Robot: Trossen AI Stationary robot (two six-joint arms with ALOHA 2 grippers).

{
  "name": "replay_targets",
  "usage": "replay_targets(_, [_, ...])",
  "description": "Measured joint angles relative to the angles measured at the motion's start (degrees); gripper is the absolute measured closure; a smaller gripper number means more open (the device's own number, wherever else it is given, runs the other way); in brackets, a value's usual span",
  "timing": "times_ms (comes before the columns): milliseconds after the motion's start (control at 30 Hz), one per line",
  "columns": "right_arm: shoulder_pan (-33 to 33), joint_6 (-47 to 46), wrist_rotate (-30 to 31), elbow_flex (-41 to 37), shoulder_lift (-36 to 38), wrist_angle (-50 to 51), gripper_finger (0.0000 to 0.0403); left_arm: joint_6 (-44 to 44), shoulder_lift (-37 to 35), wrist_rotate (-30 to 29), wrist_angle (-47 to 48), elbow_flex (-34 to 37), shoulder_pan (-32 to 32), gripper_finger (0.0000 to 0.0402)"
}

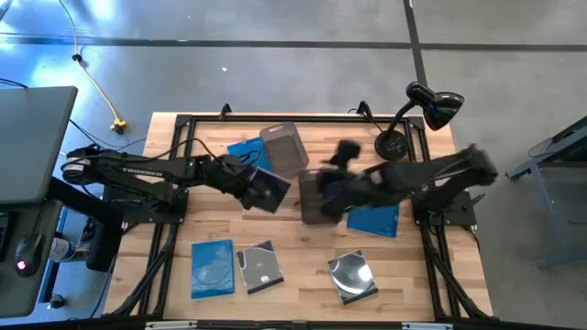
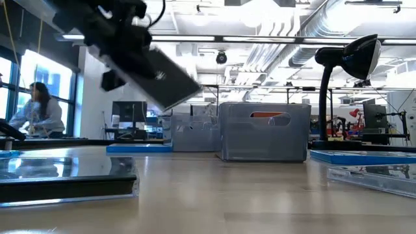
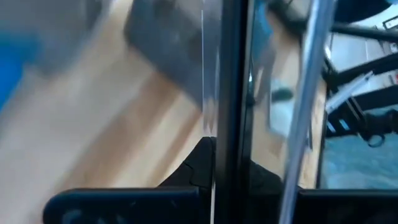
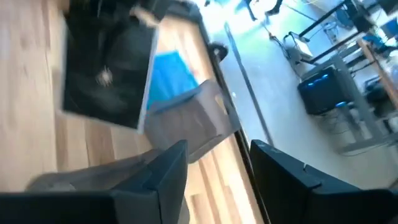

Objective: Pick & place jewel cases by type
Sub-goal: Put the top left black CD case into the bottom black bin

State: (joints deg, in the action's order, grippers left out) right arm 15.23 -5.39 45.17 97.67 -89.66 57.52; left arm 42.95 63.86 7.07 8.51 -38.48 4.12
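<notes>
1. Clamping a dark jewel case (image 1: 267,191) by one edge, the left gripper (image 1: 246,186) hangs above the bench (image 1: 303,257) near its middle; the low view shows the case tilted, its far corner dipping down, well clear of the wood.
2. Looking from that gripper on the overhead clock, the nearer smoky tub (image 1: 315,196) lies at about three o'clock, just beside the held case; a second tub (image 1: 283,147) sits at about one o'clock.
3. The case's flat face runs roughly from ten to four o'clock, so I judge it will need levelling or standing up before going into either tub.
4. The right gripper (image 1: 341,194) hovers over the nearer tub's far side, fingers apart and holding nothing.
5. The left arm alone carries a case, so the coming placement is its job.
6. Other cases lie farther out: blue ones at (image 1: 212,267), (image 1: 244,152) and (image 1: 376,220), a dark one (image 1: 260,267), a silver one (image 1: 353,276).
</notes>
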Motion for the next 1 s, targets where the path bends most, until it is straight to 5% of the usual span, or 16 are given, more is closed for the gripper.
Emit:
replay_targets(267, [-0.4,-4.7,-3.7,0.0,12.3,0.7,0.0231,-8.6,2.9,-2.4,-2.4,-6.8,0.0,0.0387])
replay_targets(533, [-0.4,-4.7,-4.0,0.0,14.1,0.6,0.0231,-17.8,16.6,-1.1,-1.6,-18.7,0.0,0.0387])
replay_targets(1000, [-0.5,-3.2,-6.5,0.0,10.8,5.8,0.0231,-41.1,40.2,0.8,28.7,-51.1,5.4,0.0387])
